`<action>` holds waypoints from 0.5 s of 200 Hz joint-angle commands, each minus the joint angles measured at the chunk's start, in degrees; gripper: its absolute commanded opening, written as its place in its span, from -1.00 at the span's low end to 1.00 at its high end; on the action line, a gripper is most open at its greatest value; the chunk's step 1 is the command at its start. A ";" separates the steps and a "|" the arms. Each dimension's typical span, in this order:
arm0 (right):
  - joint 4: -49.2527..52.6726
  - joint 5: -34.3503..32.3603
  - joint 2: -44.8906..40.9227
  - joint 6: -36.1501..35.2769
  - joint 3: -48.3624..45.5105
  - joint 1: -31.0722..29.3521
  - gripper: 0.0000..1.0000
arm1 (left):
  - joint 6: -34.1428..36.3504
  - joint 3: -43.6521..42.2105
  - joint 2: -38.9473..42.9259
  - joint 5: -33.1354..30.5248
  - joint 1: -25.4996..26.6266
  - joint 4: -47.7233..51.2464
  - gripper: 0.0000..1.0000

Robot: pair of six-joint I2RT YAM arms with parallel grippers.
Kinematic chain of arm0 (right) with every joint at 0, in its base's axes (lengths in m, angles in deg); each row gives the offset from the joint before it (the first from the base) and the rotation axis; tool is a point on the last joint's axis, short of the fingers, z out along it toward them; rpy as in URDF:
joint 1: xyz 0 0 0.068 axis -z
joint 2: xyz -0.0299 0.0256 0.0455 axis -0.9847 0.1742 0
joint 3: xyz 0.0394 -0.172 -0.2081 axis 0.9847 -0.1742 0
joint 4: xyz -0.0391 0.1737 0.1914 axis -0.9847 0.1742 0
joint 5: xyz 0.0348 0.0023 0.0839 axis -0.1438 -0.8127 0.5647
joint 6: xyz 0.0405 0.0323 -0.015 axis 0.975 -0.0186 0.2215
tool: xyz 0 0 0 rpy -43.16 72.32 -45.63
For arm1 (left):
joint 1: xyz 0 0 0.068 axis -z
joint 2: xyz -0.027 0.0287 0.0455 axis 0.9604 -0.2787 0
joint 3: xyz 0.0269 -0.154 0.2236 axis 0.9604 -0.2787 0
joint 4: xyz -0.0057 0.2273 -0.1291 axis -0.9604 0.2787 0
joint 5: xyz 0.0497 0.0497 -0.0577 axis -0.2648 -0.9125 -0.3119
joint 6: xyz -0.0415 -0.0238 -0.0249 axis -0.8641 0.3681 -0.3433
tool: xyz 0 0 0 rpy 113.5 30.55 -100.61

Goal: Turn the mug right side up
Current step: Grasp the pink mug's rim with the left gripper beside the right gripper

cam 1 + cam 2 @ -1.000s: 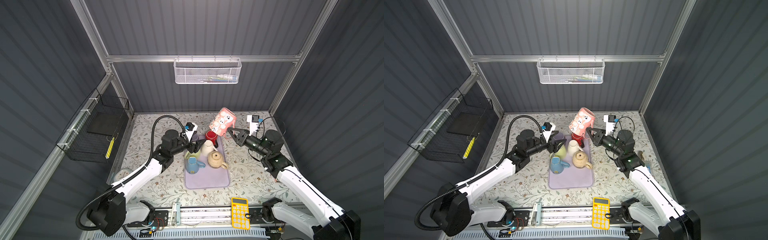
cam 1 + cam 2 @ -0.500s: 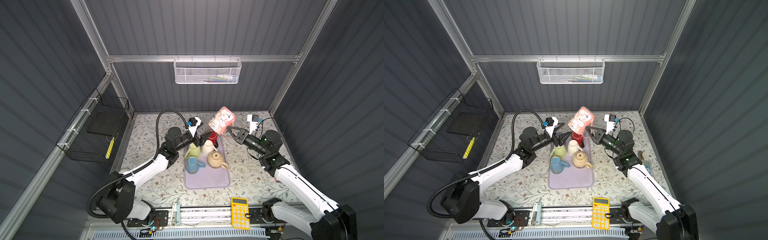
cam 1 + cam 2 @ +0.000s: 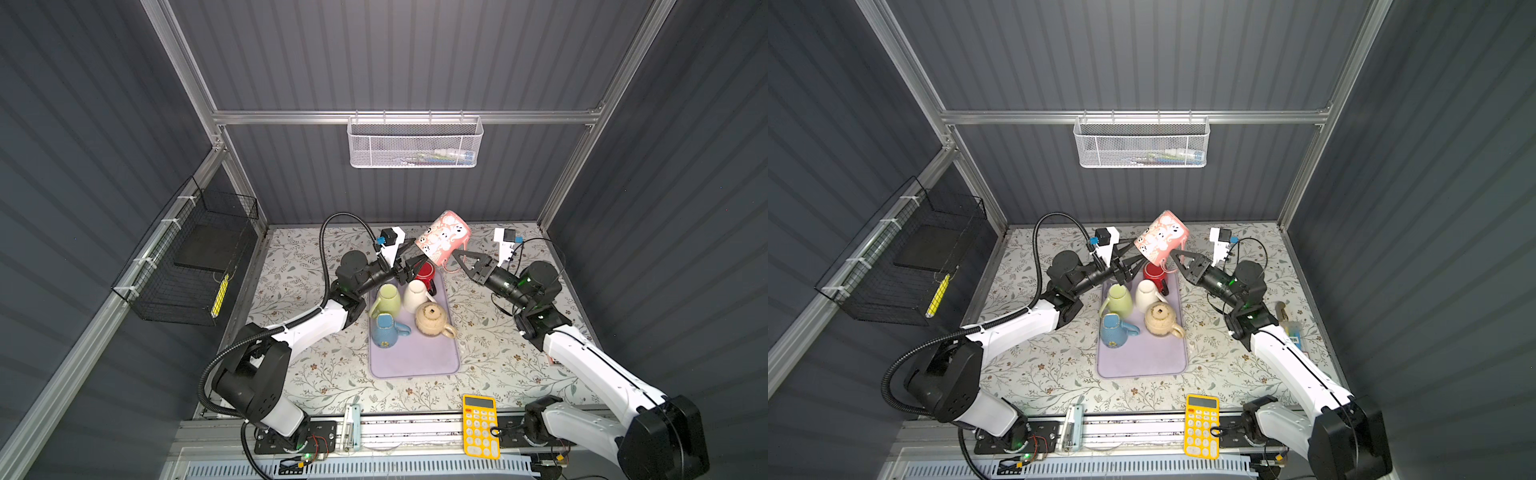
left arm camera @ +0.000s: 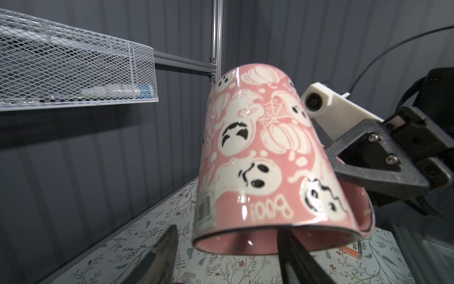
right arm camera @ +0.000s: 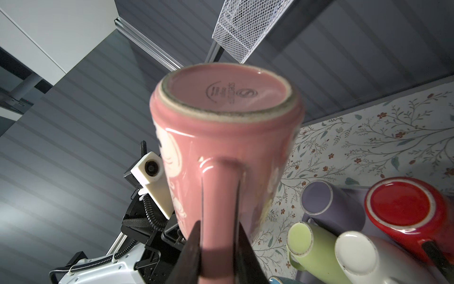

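Observation:
The mug (image 3: 442, 241) (image 3: 1163, 237) is pink with white ghosts and pumpkins. It hangs above the far end of the tray, bottom up and tilted. My right gripper (image 3: 457, 259) (image 5: 218, 225) is shut on its handle (image 5: 219, 196); the mug's base (image 5: 226, 93) faces that wrist camera. My left gripper (image 3: 411, 253) (image 4: 227, 230) is open at the mug's rim (image 4: 245, 228). One finger (image 4: 287, 243) reaches into the mouth and the other finger (image 4: 162, 253) stands outside the wall with a gap.
A purple tray (image 3: 415, 361) holds upside-down green (image 3: 388, 297), white (image 3: 415, 293) and red (image 3: 426, 272) mugs, a blue mug (image 3: 384, 328) and a beige teapot (image 3: 432, 320). A yellow calculator (image 3: 480, 424) lies at the front. A black wire basket (image 3: 195, 257) hangs at the left wall.
My left arm rose from over the tray to the mug's rim, and its jaws narrowed. The right gripper kept hold of the handle, and the mug tilted slightly.

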 commanded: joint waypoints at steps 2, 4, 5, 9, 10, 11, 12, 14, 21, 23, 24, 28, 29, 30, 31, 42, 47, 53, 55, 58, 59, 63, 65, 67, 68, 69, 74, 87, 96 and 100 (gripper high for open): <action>-11.91 0.88 -0.52 2.06 0.78 0.35 -1.00 | -1.36 2.00 -1.22 1.52 0.28 -4.17 0.21; -12.02 0.94 -0.45 2.10 0.78 0.35 -1.00 | -1.38 2.01 -1.26 1.54 0.29 -4.36 0.20; -12.09 0.98 -0.48 2.15 0.82 0.40 -1.00 | -1.38 2.02 -1.27 1.54 0.29 -4.40 0.20; -12.19 1.07 -0.40 2.27 0.83 0.38 -1.00 | -1.47 2.06 -1.42 1.68 0.29 -4.63 0.20; -12.21 1.09 -0.32 2.28 0.85 0.41 -1.00 | -1.51 2.08 -1.48 1.75 0.29 -4.67 0.20; -12.23 1.05 -0.28 2.33 0.90 0.38 -1.00 | -1.54 2.09 -1.51 1.73 0.29 -4.69 0.20; -12.23 1.03 -0.31 2.35 0.93 0.37 -1.00 | -1.55 2.10 -1.53 1.73 0.29 -4.75 0.20; -12.30 1.09 -0.31 2.44 0.95 0.35 -1.00 | -1.60 2.08 -1.58 1.77 0.29 -4.85 0.19; -12.56 1.03 -0.22 2.70 0.81 0.35 -1.00 | -1.78 2.11 -1.79 1.90 0.29 -5.10 0.18; -12.65 1.02 -0.13 2.72 0.74 0.42 -1.00 | -1.81 2.20 -1.87 1.96 0.29 -5.18 0.18; -12.71 1.02 -0.10 2.73 0.72 0.38 -1.00 | -1.82 2.19 -1.88 2.02 0.29 -5.21 0.17; -12.91 1.10 0.00 2.93 0.69 0.36 -1.00 | -1.90 2.21 -1.97 2.09 0.29 -5.40 0.17; -12.97 1.06 0.04 2.96 0.69 0.36 -1.00 | -1.90 2.20 -1.98 2.08 0.29 -5.45 0.17; -13.00 1.08 0.07 3.02 0.74 0.35 -1.00 | -1.91 2.20 -2.02 2.12 0.29 -5.52 0.16; -13.06 1.09 0.09 3.05 0.67 0.35 -1.00 | -1.91 2.24 -2.04 2.10 0.29 -5.56 0.16; -14.00 0.95 0.08 3.77 0.56 0.40 -1.00 | -2.11 2.11 -2.35 2.07 0.29 -6.13 0.15; -14.37 1.03 0.09 4.02 0.54 0.35 -1.00 | -2.15 2.15 -2.54 2.12 0.29 -6.42 0.14; -14.43 1.24 0.05 4.12 0.60 0.42 -1.00 | -2.20 2.24 -2.90 2.08 0.27 -6.76 0.14; -14.44 1.29 0.07 4.20 0.69 0.41 -1.00 | -2.18 2.34 -2.98 2.07 0.28 -6.87 0.14; -14.48 1.34 0.10 4.27 0.69 0.38 -1.00 | -2.25 2.44 -3.17 2.07 0.29 -7.05 0.13; -14.50 1.40 0.10 4.29 0.69 0.37 -1.00 | -2.26 2.45 -3.23 2.07 0.29 -7.11 0.13; -14.79 1.52 1.62 4.39 0.63 0.35 -1.00 | -2.35 2.63 -3.52 2.03 0.29 -7.32 0.13; -14.96 1.49 1.80 4.46 0.61 0.35 -1.00 | -2.40 2.68 -3.66 2.04 0.29 -7.45 0.13; -15.10 1.60 1.85 4.53 0.54 0.35 -1.00 | -2.43 2.78 -3.74 2.04 0.29 -7.55 0.12; -15.12 1.57 1.90 4.59 0.53 0.35 -1.00 | -2.48 2.84 -3.83 2.06 0.29 -7.58 0.12; -15.17 1.56 1.93 4.59 0.52 0.35 -1.00 | -2.46 2.87 -3.91 2.07 0.29 -7.60 0.12; -15.46 1.62 1.91 4.76 0.43 0.35 -1.00 | -2.49 3.14 -4.28 2.07 0.29 -7.80 0.11; -15.99 1.63 1.86 5.25 0.28 0.35 -1.00 | -2.70 3.83 -5.07 2.14 0.29 -8.62 0.08; -16.19 1.73 1.84 5.44 0.25 0.35 -1.00 | -2.93 4.02 -5.48 2.16 0.29 -9.10 0.06; -16.19 1.82 1.82 5.41 0.32 0.36 -1.00 | -3.03 4.21 -5.58 2.16 0.29 -9.40 0.05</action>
